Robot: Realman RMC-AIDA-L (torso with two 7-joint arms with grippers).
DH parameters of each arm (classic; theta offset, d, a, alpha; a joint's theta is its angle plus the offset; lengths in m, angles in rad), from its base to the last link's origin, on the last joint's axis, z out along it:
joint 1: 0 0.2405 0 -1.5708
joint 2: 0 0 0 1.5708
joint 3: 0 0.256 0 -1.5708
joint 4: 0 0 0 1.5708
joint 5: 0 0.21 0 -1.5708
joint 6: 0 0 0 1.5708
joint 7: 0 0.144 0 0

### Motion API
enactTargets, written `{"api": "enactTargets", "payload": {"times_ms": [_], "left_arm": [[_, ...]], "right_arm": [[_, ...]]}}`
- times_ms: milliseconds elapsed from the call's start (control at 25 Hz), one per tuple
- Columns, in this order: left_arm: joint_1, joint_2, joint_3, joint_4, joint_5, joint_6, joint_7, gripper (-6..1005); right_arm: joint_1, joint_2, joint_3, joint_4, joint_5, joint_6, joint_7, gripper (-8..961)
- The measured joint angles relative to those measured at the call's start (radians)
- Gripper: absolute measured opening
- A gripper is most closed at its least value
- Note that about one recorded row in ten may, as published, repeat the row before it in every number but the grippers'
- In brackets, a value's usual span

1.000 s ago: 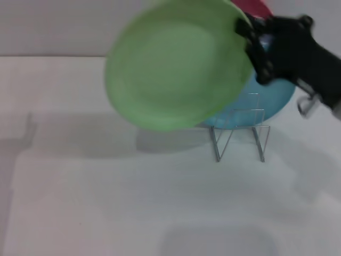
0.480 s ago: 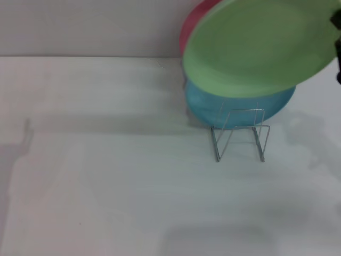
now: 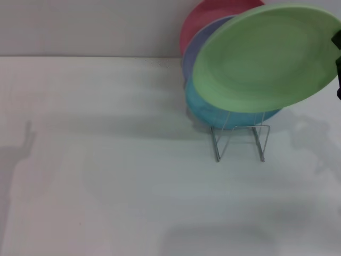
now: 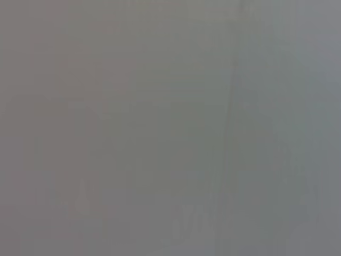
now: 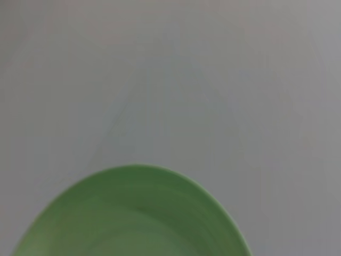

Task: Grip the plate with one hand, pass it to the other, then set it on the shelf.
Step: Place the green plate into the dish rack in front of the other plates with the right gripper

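Observation:
The light green plate (image 3: 266, 57) hangs in the air at the upper right, tilted, in front of and above the plates in the wire shelf (image 3: 240, 140). Only a black sliver of my right gripper (image 3: 338, 58) shows at the right edge of the head view, at the plate's rim, holding it. The right wrist view shows the plate's curved edge (image 5: 133, 213) over the pale table. My left gripper is out of view; its wrist view shows only plain grey.
A red plate (image 3: 213, 16), a lavender plate (image 3: 197, 48) and a turquoise plate (image 3: 208, 114) stand on edge in the shelf, behind the green plate. The white table (image 3: 106, 170) stretches to the left and front; a grey wall runs along the back.
The right gripper has carried the green plate from the centre to the right, over the shelf, and has slid almost out of the head view.

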Motion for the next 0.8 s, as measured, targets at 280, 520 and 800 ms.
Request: {"api": "enactTargets", "payload": {"times_ms": [280,520,800], "left_arm": [[-0.001,0.001,0.011,-0.009,0.0,-0.001,-0.001,801],[-0.001,0.0,0.018,-0.009,0.0,-0.011,-0.001,801],[-0.001,0.001,0.03,-0.009,0.0,-0.017,-0.002,801]], "right_arm": [[0.024,-0.002,0.037,-0.049,-0.025,0.03,-0.009,27],[0.033,-0.002,0.039,-0.09,-0.029,0.031,-0.016,28],[0.04,-0.003,0.099,-0.125,-0.081,0.046,-0.016,28]]}}
